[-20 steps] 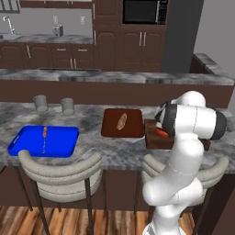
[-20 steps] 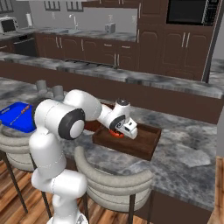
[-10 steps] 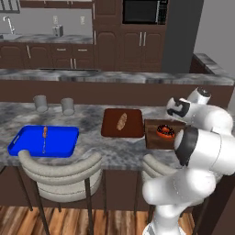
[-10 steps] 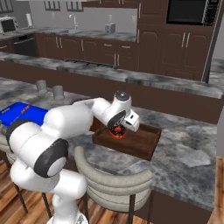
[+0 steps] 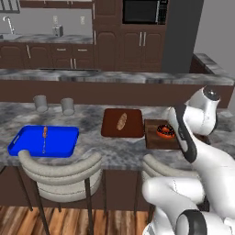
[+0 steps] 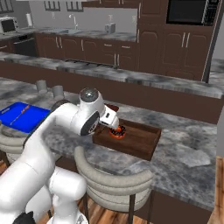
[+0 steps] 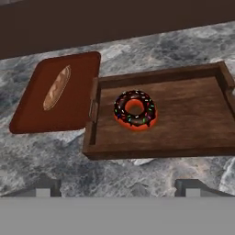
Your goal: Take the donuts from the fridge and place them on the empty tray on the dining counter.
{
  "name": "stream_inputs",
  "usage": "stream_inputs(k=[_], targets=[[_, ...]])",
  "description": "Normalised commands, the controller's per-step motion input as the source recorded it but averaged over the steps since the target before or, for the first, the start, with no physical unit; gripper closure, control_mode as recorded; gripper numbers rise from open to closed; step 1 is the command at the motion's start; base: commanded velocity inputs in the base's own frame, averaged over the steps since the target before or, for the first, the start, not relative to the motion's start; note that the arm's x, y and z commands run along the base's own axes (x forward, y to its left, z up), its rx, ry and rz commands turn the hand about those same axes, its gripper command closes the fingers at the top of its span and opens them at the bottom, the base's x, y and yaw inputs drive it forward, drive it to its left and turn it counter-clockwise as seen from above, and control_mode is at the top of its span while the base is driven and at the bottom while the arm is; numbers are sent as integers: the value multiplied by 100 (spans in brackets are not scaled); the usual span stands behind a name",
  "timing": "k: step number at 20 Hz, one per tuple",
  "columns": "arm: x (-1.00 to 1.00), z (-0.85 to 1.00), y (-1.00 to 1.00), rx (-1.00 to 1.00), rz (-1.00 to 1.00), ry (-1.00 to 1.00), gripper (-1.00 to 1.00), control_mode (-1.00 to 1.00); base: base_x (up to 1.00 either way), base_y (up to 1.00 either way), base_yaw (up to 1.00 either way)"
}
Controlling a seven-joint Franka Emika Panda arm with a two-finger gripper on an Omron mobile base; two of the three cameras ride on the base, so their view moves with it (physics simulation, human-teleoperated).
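The reddish-orange donut point(image 7: 135, 109) with dark chocolate icing lies flat in the left half of the dark wooden tray point(image 7: 197, 110) on the dining counter point(image 7: 151, 50). My gripper point(image 7: 117, 188) hangs above and in front of the tray's near rim, open, with nothing between its fingertips point(image 7: 43, 187). In the base views the same donut point(image 5: 165, 131) point(image 6: 117, 131) rests in the tray point(image 5: 156, 140) point(image 6: 138, 142), with my arm close beside it. The pale donut with white icing and the fridge are out of view.
A flat reddish-brown board point(image 7: 41, 108) holding a bread roll point(image 7: 56, 87) touches the tray's left end. Farther left on the counter point(image 5: 119, 149) sit a blue board point(image 5: 43, 140) and two grey cups point(image 5: 40, 103). Padded stools point(image 5: 62, 172) stand along the counter's front.
The gripper has lifted off the chocolate donut and drawn back from the tray, and the arm has swung up toward the base. The donut stays in the tray.
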Motion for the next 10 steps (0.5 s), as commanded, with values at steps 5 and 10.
stream_inputs(k=[5, 10], targets=[[-100, 41, 73, 4, -37, -21, -100, -100, 0, 0, 0], [-100, 83, -4, 17, -10, -26, -100, -100, 0, 0, 0]])
